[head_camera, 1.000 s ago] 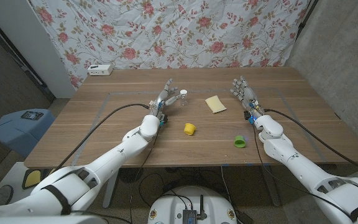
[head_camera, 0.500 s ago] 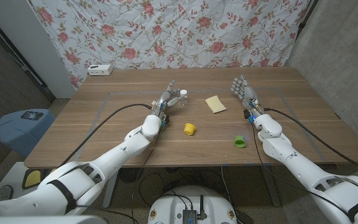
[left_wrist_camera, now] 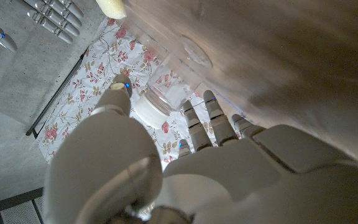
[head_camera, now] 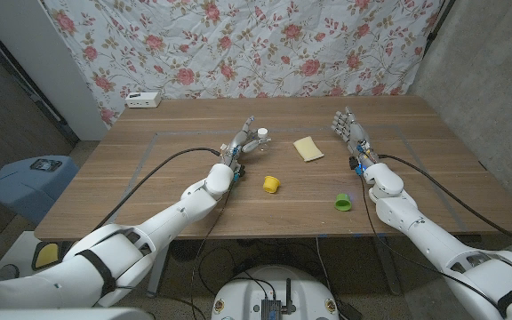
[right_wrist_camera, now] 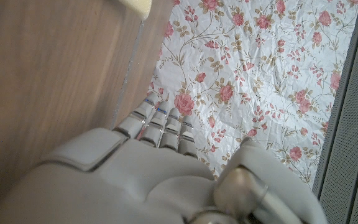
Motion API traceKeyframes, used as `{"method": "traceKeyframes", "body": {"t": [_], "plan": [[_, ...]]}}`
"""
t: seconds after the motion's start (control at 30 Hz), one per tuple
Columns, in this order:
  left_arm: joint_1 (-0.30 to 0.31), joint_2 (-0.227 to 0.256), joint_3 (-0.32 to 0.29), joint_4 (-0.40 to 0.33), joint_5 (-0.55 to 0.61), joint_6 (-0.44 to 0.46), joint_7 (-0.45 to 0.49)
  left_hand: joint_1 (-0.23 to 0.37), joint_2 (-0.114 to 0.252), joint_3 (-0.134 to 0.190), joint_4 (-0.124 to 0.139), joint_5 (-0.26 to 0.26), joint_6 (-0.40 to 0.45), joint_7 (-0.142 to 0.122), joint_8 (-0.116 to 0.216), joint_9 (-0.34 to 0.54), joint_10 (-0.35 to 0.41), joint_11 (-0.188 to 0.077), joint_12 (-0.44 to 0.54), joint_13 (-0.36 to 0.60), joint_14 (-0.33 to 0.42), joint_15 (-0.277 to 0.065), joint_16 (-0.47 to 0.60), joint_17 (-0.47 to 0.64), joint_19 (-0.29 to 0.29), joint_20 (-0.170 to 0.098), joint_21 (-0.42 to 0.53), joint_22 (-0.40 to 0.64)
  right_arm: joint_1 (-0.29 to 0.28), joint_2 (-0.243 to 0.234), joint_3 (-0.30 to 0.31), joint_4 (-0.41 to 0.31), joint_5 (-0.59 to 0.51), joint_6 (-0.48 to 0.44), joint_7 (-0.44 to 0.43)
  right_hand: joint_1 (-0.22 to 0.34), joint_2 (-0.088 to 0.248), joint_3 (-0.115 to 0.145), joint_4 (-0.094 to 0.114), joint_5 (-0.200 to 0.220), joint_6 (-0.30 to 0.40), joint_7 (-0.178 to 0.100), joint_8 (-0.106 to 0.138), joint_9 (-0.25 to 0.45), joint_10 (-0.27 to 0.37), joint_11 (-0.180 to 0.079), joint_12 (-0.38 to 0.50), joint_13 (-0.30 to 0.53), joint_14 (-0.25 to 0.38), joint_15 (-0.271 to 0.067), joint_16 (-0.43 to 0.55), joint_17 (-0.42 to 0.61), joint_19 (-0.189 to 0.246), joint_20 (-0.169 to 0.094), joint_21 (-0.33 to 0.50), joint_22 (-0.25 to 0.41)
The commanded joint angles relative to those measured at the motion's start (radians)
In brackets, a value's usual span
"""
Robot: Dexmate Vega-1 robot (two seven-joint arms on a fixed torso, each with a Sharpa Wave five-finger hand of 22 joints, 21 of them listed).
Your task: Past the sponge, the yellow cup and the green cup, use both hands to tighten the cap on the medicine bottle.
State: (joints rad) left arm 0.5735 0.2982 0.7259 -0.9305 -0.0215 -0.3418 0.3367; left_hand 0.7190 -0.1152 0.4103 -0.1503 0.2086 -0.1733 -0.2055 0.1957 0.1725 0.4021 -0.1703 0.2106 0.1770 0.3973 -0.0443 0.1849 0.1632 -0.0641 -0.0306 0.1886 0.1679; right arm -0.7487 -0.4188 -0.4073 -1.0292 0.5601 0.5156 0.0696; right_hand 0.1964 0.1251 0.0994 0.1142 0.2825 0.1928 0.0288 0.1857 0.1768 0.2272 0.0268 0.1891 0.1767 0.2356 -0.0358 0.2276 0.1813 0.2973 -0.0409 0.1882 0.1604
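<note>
The left hand (head_camera: 241, 145) is out at the medicine bottle (head_camera: 260, 139), and the bottle sits right in the gap between thumb and fingers (left_wrist_camera: 211, 116) — spread wide, not closed on it as far as the left wrist view shows. From there the white cap (left_wrist_camera: 148, 112) and clear body hang just beyond the thumb tip, close but with no contact visible. Over on the other side the right hand (head_camera: 350, 131) stands upright with its fingers (right_wrist_camera: 160, 127) apart and straight, holding nothing, well away from the bottle; the sponge (head_camera: 308, 148) lies between the two hands, nearer the right fingers. The yellow cup (head_camera: 272, 183) and green cup (head_camera: 343, 202) sit back toward the wrists, behind both sets of fingertips.

The risk now, as I read it: the bottle is small, light and standing free — if the left thumb or fingers close unevenly, one side will push it before the other arrives and it tips or skates off across the wood. And when the right hand crosses over, its fingers pass right over the sponge; clipping that could shove it into the bottle
</note>
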Motion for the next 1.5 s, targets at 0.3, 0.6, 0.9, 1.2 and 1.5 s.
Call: {"method": "traceKeyframes", "body": {"t": [0.3,0.6,0.9,1.2,1.5], "plan": [[-0.014,-0.009,0.02,0.032,0.018,0.002,0.025,0.036,0.01,-0.008,-0.002,0.005,-0.036,-0.009,0.004,0.002,0.042,-0.003,0.001,0.0,0.024,-0.16,-0.002,0.0,0.022,-0.013,0.005,0.0,-0.01,0.003,0.007,-0.005,0.001,0.009,-0.016,0.002,-0.002,-0.001,-0.003,0.009,-0.003,0.005,0.0,0.0,0.0,0.0,-0.002,0.002,0.001,0.012,-0.008,0.003,0.002,-0.075,-0.003,0.005],[-0.019,-0.006,0.027,0.035,0.026,0.009,0.027,0.064,0.024,-0.003,-0.008,0.005,-0.021,-0.009,0.004,0.002,0.051,-0.005,-0.002,0.0,0.036,-0.163,-0.002,0.0,0.031,-0.019,0.004,0.0,0.0,0.015,0.007,0.021,0.0,0.028,-0.014,0.001,-0.002,-0.001,-0.003,0.009,-0.004,0.005,0.0,0.0,0.001,0.001,-0.002,0.003,0.0,0.013,-0.01,0.003,0.002,-0.075,-0.003,0.005],[-0.012,-0.001,0.029,0.022,0.033,0.017,0.037,0.085,0.025,-0.005,-0.012,0.004,-0.006,-0.009,0.005,0.002,0.055,-0.005,-0.006,0.0,0.04,-0.164,-0.005,0.0,0.049,-0.023,0.007,0.0,0.003,0.024,0.008,0.038,0.001,0.041,-0.016,-0.001,-0.002,-0.001,-0.002,0.009,-0.003,0.004,0.001,0.0,0.001,-0.001,-0.002,0.003,0.0,0.011,-0.014,0.004,0.001,-0.075,-0.003,0.005],[0.0,0.012,0.032,-0.006,0.047,0.036,0.05,0.108,0.029,-0.008,-0.012,0.001,0.017,-0.008,0.006,0.002,0.073,-0.008,-0.006,0.0,0.048,-0.164,-0.005,0.0,0.063,-0.022,0.006,0.0,0.0,0.03,0.01,0.044,0.005,0.05,-0.016,-0.002,-0.002,0.0,-0.002,0.009,-0.002,0.004,0.001,0.0,0.001,0.002,-0.002,0.003,0.0,0.011,-0.016,0.004,0.001,-0.075,-0.003,0.005],[0.021,0.02,0.027,-0.038,0.053,0.056,0.072,0.133,0.036,-0.015,-0.01,-0.004,0.051,-0.008,0.008,0.002,0.107,-0.008,-0.003,0.0,0.07,-0.164,-0.002,0.001,0.086,-0.029,0.007,0.0,-0.006,0.029,0.011,0.038,0.005,0.052,-0.02,-0.003,-0.002,0.0,-0.002,0.009,-0.001,0.002,0.002,0.0,0.003,0.002,-0.002,0.003,0.0,0.011,-0.018,0.005,0.001,-0.071,-0.003,0.005]]}}
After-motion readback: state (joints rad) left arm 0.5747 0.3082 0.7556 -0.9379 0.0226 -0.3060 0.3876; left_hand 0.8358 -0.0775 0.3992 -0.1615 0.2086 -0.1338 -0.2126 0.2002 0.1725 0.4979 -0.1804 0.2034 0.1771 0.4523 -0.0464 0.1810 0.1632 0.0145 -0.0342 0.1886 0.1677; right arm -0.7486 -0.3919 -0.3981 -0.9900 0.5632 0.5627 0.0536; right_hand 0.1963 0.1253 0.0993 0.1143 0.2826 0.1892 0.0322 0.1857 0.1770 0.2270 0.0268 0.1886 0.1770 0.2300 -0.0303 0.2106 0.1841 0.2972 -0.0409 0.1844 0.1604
